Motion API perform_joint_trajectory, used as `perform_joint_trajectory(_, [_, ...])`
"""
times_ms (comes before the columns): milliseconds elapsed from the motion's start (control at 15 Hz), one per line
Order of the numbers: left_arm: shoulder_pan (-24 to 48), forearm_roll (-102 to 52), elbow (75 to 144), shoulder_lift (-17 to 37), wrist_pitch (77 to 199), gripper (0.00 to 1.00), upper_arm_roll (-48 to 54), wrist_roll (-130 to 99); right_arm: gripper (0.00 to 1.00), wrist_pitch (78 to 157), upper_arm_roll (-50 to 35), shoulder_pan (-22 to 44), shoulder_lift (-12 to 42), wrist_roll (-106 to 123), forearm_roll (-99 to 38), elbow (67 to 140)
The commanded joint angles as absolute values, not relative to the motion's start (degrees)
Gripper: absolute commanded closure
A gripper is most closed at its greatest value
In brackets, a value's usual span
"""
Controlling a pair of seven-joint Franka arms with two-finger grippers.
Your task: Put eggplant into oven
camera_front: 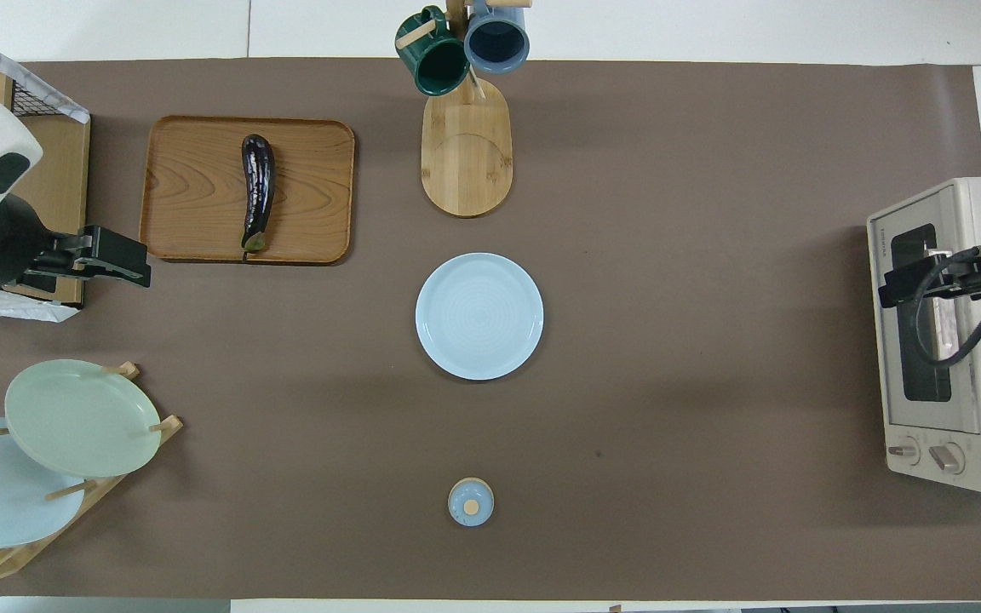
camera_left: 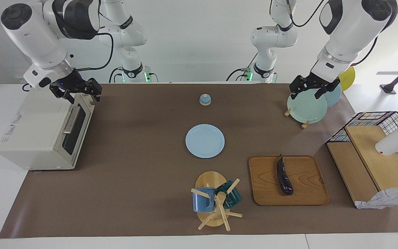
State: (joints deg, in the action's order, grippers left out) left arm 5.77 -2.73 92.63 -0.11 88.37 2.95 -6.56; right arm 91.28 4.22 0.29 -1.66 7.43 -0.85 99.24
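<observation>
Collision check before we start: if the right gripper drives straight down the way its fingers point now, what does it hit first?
Most likely the oven. The right gripper, open, hangs over the oven's top front edge by the door handle, fingers pointing down. Depth is unclear, so it could meet the handle bar first.

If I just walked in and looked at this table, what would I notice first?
Probably the shiny dark eggplant, lying alone on a wooden tray toward the left arm's end of the table. Next, the cream oven at the right arm's end, door shut, with the open right gripper hanging above it. The open left gripper hangs over the green plate standing in a rack.
</observation>
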Motion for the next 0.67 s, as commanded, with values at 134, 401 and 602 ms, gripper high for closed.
perform_joint_trajectory(134, [6.4,-2.1,93.5,-1.2,89.3,0.00,2.7,-6.9,0.00,91.8,4.2,-0.2,-1.9,6.8,-1.7,99.1])
perform_joint_trajectory(401, [6.4,-2.1,93.8,-1.5,90.7,0.00,2.7,-6.9,0.00,91.9,4.2,-0.2,-1.9,6.8,-1.7,99.1])
perform_joint_trajectory(602, [6.5,-2.1,94.0,-1.5,92.8,0.00,2.7,-7.4,0.00,91.8,4.2,-0.2,-1.9,6.8,-1.7,99.1])
